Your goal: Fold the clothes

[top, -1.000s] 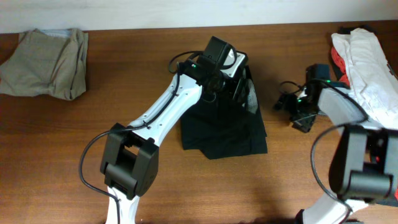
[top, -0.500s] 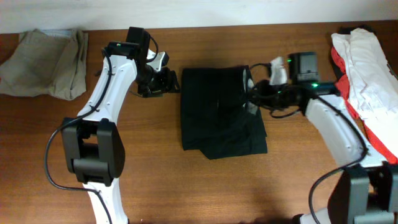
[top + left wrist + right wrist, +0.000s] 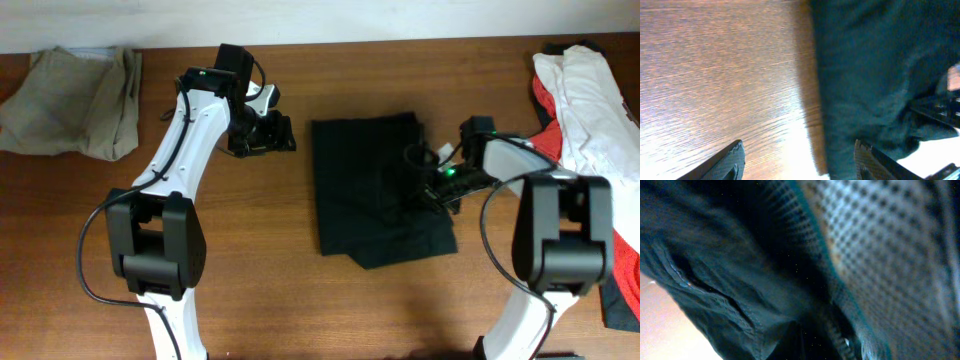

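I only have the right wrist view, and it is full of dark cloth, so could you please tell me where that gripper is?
Observer: The right gripper sits at the right edge of the black shorts.
Operator: Thank you; where is the other arm?
Observer: The left gripper is open over the bare table, left of the shorts.
Operator: Are other clothes nearby?
Observer: A khaki garment lies at the far left.

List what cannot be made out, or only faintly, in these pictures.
Right gripper: shut, but this shows only faintly; overhead it is dark against the black shorts, and the right wrist view is blurred cloth.
White and red clothes: cut off by the overhead right edge.
Khaki garment: cut off by the overhead left edge.
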### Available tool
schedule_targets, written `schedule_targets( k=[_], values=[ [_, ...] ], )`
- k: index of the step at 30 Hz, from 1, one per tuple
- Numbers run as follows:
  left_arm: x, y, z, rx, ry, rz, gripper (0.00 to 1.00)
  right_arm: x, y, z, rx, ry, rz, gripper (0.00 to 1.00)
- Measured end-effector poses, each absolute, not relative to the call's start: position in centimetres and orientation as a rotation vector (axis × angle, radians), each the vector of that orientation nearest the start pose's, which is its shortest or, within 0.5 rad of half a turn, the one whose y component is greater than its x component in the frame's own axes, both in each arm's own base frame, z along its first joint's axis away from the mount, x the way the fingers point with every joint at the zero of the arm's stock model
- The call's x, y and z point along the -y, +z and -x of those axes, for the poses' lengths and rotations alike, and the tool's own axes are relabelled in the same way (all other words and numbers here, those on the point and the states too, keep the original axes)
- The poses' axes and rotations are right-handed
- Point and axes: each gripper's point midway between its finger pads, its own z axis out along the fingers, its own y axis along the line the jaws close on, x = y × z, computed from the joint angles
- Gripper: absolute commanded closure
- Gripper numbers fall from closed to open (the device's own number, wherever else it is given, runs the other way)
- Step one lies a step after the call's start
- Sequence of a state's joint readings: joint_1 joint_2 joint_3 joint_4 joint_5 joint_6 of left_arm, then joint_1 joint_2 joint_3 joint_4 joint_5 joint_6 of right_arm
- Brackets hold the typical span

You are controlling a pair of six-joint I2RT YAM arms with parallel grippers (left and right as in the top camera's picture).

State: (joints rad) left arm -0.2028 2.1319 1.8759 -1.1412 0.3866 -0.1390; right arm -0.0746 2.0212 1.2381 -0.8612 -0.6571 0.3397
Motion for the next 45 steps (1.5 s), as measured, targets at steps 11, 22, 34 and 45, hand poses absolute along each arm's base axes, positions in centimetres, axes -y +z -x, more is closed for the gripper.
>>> schedule_targets(
  k=[11,22,34,45],
  values=[
    [15.3,10.2,-43.4,-2.963,-0.577,-0.152,0.30,-4.5,13.9,-45.6,-2.588,0.744,-0.382,0.96],
    [15.6,10.2,-43.5,-2.954,-0.578,-0.162,0.29,-2.0,1.1,-47.2,-2.828,0.518,-0.579,0.96],
    [15.5,9.3,-43.3,-2.965,-0.577,-0.160,0.24,-5.0,19.0,-32.8,-3.126,0.373,-0.213,0.96],
    [15.5,9.2,-42.9,-2.979,-0.576,-0.158,0.24,-3.8,0.9,-25.3,-3.356,0.363,-0.469,0.96]
  ],
)
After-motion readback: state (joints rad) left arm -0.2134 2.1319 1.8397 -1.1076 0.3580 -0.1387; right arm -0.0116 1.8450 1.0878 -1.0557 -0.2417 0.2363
